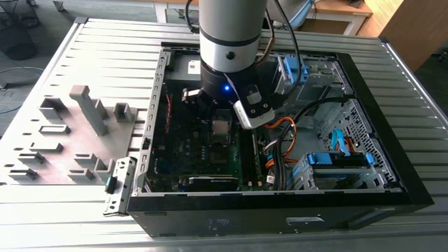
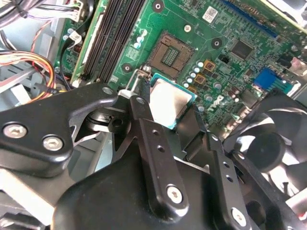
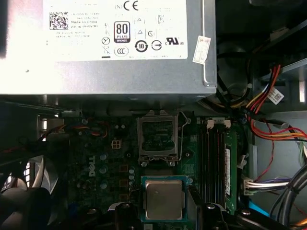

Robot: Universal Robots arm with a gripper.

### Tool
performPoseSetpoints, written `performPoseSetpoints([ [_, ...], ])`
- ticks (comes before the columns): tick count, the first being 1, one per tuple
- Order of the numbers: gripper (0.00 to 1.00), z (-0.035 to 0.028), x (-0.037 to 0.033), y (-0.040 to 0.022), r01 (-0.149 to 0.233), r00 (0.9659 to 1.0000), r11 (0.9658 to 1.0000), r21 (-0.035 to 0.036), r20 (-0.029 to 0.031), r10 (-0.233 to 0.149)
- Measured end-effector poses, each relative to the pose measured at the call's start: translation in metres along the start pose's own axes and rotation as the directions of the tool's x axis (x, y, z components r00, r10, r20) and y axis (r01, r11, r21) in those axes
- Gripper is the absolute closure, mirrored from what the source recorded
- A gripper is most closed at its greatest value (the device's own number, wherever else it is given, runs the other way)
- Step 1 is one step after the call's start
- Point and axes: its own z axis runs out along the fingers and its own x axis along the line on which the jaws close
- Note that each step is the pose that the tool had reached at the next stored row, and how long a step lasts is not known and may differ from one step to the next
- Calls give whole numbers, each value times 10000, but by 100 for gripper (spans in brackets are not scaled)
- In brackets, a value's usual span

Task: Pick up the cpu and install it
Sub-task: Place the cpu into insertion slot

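Far off at the exterior view's left edge of the slatted metal counter [image 1: 105, 31] sit the matte grey plastic fixture blocks [image 1: 84, 110], well clear. Mid-counter is the open black computer case [image 1: 378, 173], with the arm down inside it. The fingers [image 2: 144, 120] are clamped on opposite edges of the small square silver-topped cpu [image 3: 164, 199], held just above the empty open socket [image 3: 157, 136] (not in it yet). I'd keep it flat and square to the frame. Room's tight: round black fan [image 2: 268, 148] one side, grey power supply box [image 3: 96, 48] behind, memory slots [image 3: 213, 158] the other side.
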Motion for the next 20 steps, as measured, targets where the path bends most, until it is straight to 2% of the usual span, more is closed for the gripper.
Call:
performPoseSetpoints([
  [3, 53, 36, 5, -1, 0, 10000, 10000, 0, 0, 0],
  [9, 53, 54, 6, -1, -1, 10000, 10000, -3, 1, 1],
  [15, 53, 130, 20, -6, 1, 10000, 10000, 1, 5, -1],
  [20, 53, 199, 40, -11, 7, 10000, 10000, -1, 59, -7],
])
